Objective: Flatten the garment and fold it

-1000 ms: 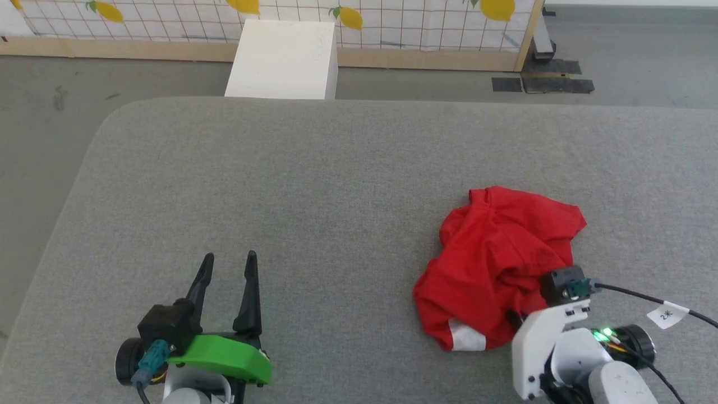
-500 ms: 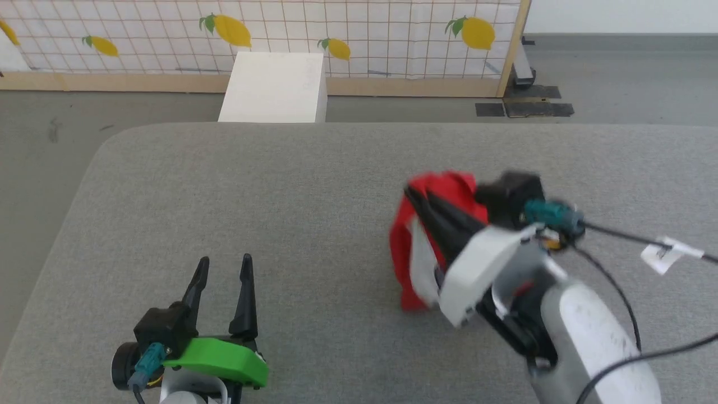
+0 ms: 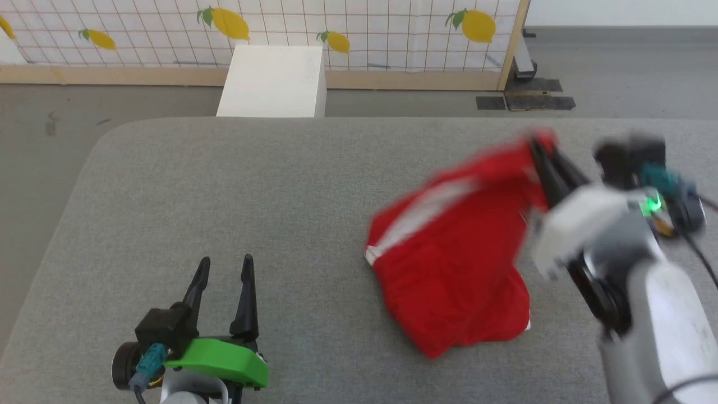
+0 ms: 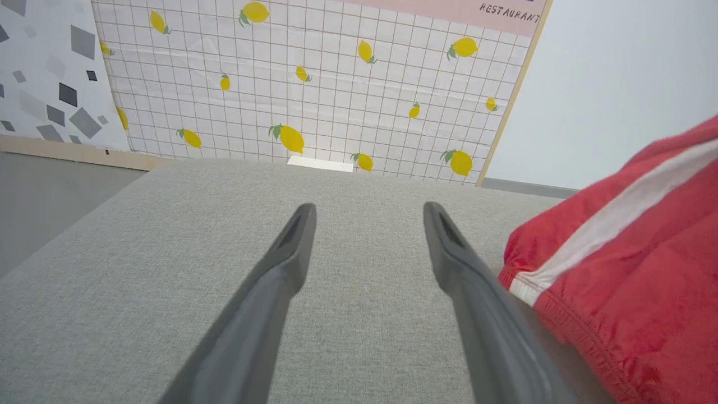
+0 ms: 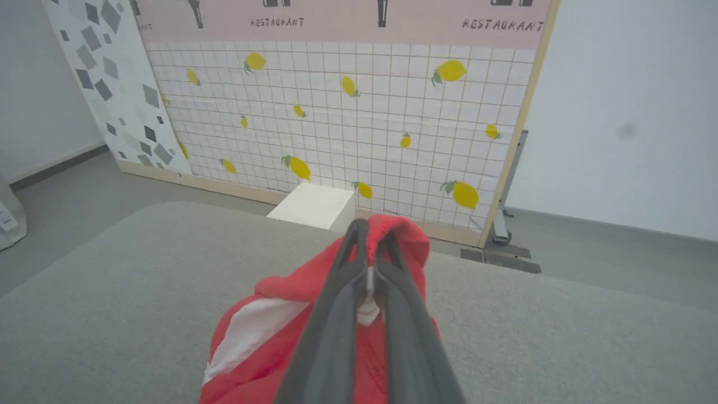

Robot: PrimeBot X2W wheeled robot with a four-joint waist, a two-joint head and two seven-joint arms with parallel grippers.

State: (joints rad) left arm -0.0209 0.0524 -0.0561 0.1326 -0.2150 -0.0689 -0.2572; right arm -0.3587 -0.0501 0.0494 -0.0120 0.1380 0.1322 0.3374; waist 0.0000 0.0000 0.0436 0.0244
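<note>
The right gripper, arm raised, pinches the red garment by its top edge in the head view, cloth trailing onto the grey padded table; the left gripper sits low, fingers spread. Left wrist view: garment just right of them, lemon-print panel behind. Right wrist view: fingers pressed on red cloth, white box beyond.

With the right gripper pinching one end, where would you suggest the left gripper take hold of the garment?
Grip the garment's hem corner where the white band ends, coming low from the robot's left. It juts toward the open left gripper, opposite the right gripper's pinch, so pulling should spread the cloth.
</note>
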